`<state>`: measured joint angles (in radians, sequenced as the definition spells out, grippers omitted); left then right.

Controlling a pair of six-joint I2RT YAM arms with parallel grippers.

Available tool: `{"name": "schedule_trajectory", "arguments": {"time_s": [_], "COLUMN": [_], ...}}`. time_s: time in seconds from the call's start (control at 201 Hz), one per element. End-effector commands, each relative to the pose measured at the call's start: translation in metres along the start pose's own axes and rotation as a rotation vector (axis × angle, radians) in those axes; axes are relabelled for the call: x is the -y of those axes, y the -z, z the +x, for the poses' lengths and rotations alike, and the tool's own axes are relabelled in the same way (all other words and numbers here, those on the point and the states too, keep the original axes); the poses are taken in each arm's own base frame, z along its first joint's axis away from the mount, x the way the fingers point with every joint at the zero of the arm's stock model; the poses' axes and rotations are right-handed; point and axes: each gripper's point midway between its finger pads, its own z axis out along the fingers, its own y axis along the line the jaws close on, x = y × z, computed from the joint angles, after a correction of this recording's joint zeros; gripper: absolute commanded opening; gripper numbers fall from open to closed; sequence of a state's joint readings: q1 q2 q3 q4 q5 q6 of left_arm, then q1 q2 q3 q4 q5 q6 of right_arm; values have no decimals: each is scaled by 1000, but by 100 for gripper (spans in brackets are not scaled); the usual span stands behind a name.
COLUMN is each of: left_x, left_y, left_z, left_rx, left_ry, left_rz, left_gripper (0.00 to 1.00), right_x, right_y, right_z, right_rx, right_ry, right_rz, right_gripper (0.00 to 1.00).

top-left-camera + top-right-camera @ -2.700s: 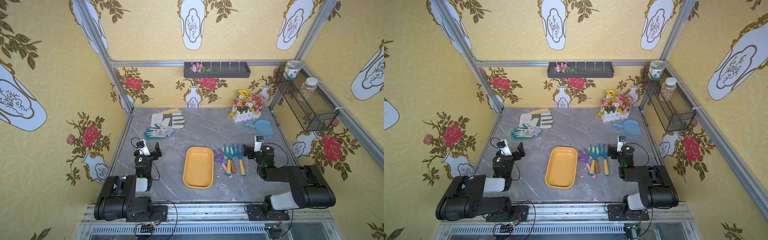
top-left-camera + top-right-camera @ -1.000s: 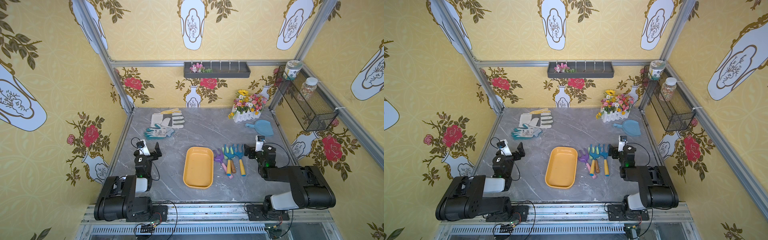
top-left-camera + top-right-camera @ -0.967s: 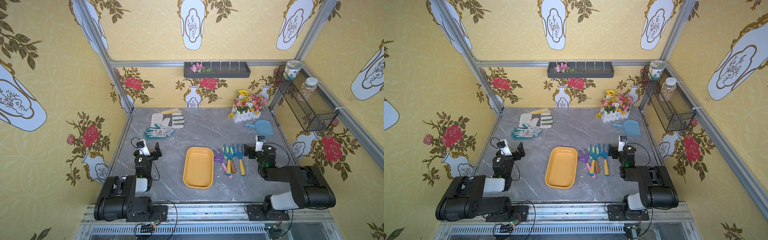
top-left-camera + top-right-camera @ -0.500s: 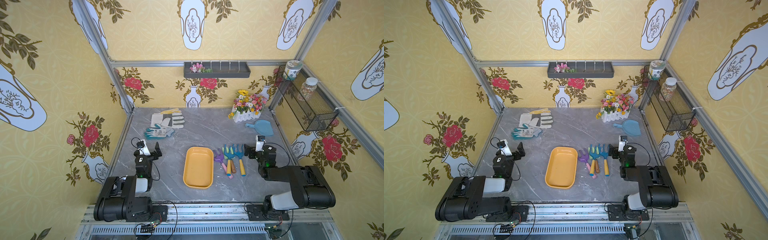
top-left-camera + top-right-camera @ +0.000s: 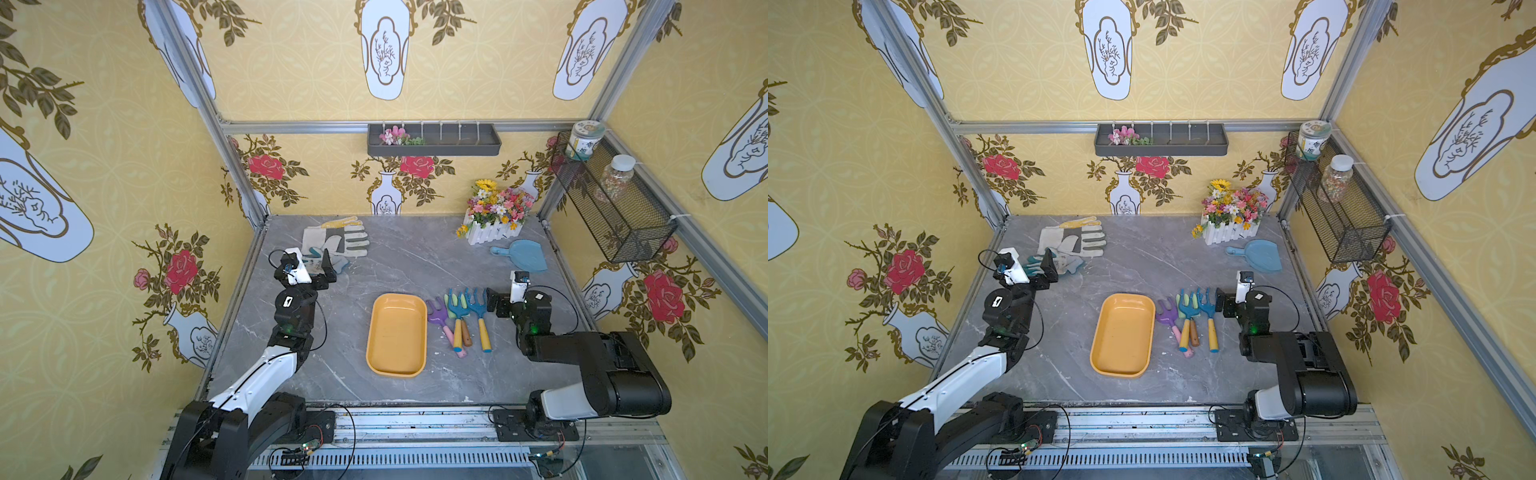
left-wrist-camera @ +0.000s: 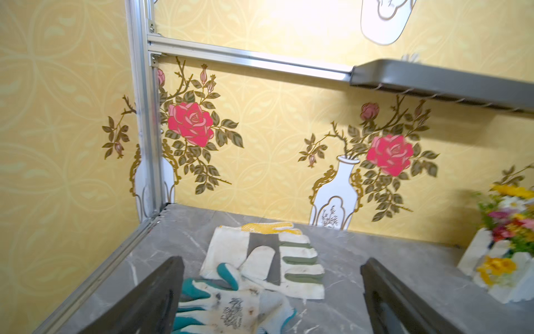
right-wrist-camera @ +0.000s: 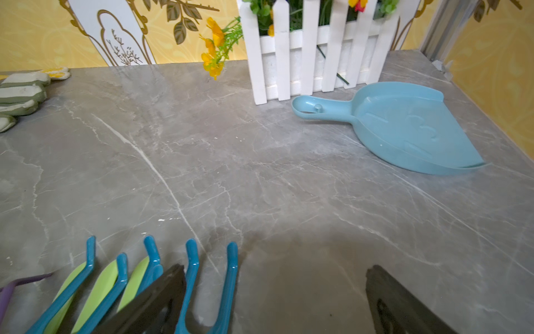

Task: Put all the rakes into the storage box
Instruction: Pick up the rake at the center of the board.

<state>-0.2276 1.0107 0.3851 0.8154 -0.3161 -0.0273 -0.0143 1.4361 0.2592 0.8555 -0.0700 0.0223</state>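
Lying beside storage box (image 5: pixel 397 337), tools (image 5: pixel 457 318), jar (image 5: pixel 585 140) label unreadable, dark-printed glove (image 6: pixel 231 309)

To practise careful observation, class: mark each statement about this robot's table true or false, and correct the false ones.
1. The storage box is empty. True.
2. The hand tools lie inside the storage box. False: they lie on the table beside it.
3. The left gripper and right gripper are both open and hold nothing. True.
4. The blue dustpan lies in the storage box. False: it lies on the table by the flower planter.
5. The left gripper is near the gloves. True.
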Motion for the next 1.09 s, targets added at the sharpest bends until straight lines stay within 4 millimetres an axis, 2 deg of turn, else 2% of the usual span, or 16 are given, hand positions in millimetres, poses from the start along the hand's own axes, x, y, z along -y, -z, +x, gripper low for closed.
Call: {"name": "schedule_trajectory", "arguments": {"time_s": [0.0, 0.095, 0.169, 0.244, 0.299, 0.334, 0.438, 0.473, 0.493, 0.538, 0.587, 0.677, 0.791, 0.866, 0.971, 1.085], "left_x": [46, 64, 73, 90, 102, 107, 133, 143, 159, 176, 190, 211, 224, 222, 221, 224], "left_y": [12, 13, 6, -5, -16, -21, -33, -32, -25, -17, -9, -1, 2, 2, 4, 9], "left_z": [38, 57, 60, 54, 60, 73, 103, 110, 116, 125, 131, 137, 140, 142, 139, 134], "left_rx": [-210, -305, -308, -302, -357, -429, -604, -633, -653, -676, -688, -713, -724, -725, -721, -715], "left_ry": [263, 424, 411, 351, 326, 319, 315, 304, 291, 258, 229, 215, 175, 162, 166, 183], "left_rz": [256, 279, 240, 266, 274, 276, 313, 335, 372, 412, 437, 492, 500, 475, 473, 486], "left_gripper": [100, 100, 100, 100, 100, 100, 100, 100, 100, 100, 100, 100, 100, 100, 100, 100], "right_x": [19, 13, -14, -41, -60, -68, -95, -105, -111, -129, -148, -171, -200, -203, -192, -185], "right_y": [1, 3, 11, 21, 24, 24, 29, 33, 35, 40, 47, 61, 73, 78, 80, 81], "right_z": [-10, -34, -70, -97, -103, -104, -86, -78, -74, -62, -48, -20, 10, 20, 30, 37], "right_rx": [-13, -69, -36, -25, -52, -80, -240, -292, -318, -362, -411, -517, -599, -602, -616, -610], "right_ry": [-22, 23, 54, -8, -52, -83, -120, -113, -105, -74, -41, 8, 93, 116, 53, 3], "right_rz": [125, 134, 70, -2, -53, -48, -6, 30, 39, 46, 53, 88, 71, 113, 177, 221], "right_gripper": [100, 96, 93, 89, 79, 73, 68, 69, 70, 73, 75, 71, 66, 60, 52, 50]}}
